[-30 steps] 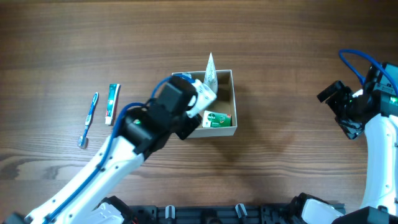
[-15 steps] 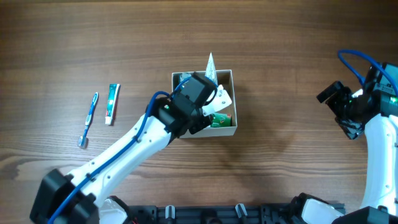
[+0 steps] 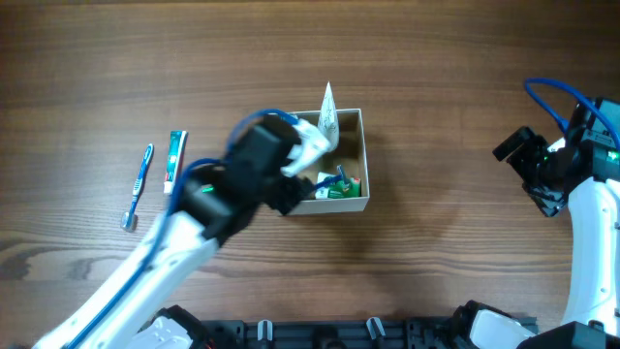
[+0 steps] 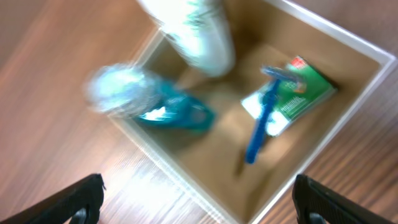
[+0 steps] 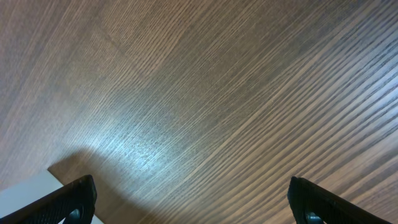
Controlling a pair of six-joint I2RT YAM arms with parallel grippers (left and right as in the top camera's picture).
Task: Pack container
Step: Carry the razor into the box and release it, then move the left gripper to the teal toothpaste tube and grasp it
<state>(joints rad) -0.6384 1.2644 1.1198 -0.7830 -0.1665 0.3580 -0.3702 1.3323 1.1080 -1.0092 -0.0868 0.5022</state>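
Overhead, container: near the middle of the wooden surface, open top upward, sides square to the frame.
Overhead, left arm: reaches in from the lower left. Its wrist covers the container's left part, so the grasp cannot be read from this view.
Overhead, contents: a white tube leans at the far wall with its tip above the rim. A green box lies flat in the near right corner.
Overhead, outside items: a toothbrush and a toothpaste tube lie near each other, not touching, well to the left of the container.
Overhead, right arm: at the right edge, well apart from the container.
Left wrist, left fingers: spread wide at the lower corners with nothing between them, above the container's open interior.
Left wrist, contents: a blue-handled item lies partly across the green box; the view is blurred, and it is possibly a razor. A teal and clear item sits against the left wall, too blurred to name.
Right wrist, right fingers: spread wide, holding nothing, above the wood grain.
Right wrist, pale patch: at the lower left corner, not identifiable.
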